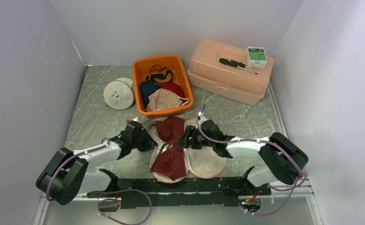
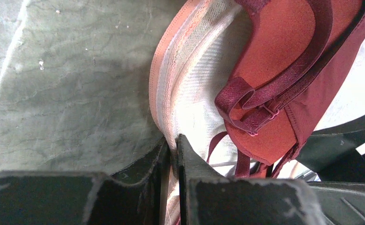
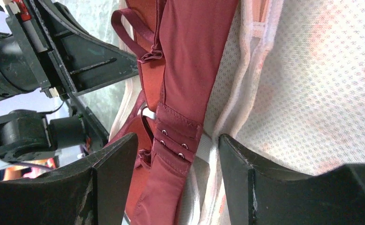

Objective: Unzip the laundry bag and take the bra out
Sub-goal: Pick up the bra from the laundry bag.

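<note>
The white mesh laundry bag (image 1: 207, 161) lies unzipped and spread open in front of the arms, with a dark red bra (image 1: 169, 140) on its left half. My left gripper (image 1: 148, 139) is shut on the bag's pink-trimmed zipper edge (image 2: 164, 93), with the bra (image 2: 283, 70) just to its right. My right gripper (image 1: 186, 140) is open. Its fingers (image 3: 239, 164) straddle the bra's hook band (image 3: 175, 140) and the bag's edge (image 3: 232, 108), touching neither.
An orange bin (image 1: 161, 84) of several folded garments stands behind the bag. A round white zipped bag (image 1: 118, 93) lies left of it. A pink lidded box (image 1: 230, 77) with a screwdriver (image 1: 236, 64) and a small green-white box (image 1: 256, 56) is at the back right. White walls enclose the table.
</note>
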Robot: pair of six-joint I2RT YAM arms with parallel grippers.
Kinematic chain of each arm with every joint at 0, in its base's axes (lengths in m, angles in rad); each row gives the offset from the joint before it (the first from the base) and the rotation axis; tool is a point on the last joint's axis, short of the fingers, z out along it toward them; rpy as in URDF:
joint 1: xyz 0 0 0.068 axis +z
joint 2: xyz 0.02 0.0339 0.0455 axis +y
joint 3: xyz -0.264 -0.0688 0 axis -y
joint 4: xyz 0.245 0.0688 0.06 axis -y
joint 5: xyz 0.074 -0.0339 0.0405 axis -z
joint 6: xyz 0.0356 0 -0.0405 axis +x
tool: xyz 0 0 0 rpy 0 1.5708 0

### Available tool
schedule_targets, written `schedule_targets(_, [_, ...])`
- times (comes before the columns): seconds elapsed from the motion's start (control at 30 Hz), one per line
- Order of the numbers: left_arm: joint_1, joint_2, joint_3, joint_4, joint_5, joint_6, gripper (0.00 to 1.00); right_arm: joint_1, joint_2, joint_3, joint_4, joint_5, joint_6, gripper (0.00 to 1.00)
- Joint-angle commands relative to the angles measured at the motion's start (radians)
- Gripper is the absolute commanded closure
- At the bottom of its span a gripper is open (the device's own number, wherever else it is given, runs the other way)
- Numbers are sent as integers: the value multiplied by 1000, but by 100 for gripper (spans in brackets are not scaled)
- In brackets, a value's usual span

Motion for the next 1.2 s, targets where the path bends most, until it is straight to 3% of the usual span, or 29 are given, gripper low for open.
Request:
schedule_targets(0.0, [-13,27,-52,-129,-56,24,84,31,-136,33,-93,192,-54,32])
schedule_targets(0.13, [-14,12,-54,-143,-67,21,85,42,-211,52,-162,193,-95,31])
schedule_targets(0.33, [-16,9,-52,-148,-69,19,86,42,-126,55,-93,53,-39,31])
schedule_targets(1.17, [-34,5,-54,-144,-77,4,89,41,2,67,-3,-30,-31,34])
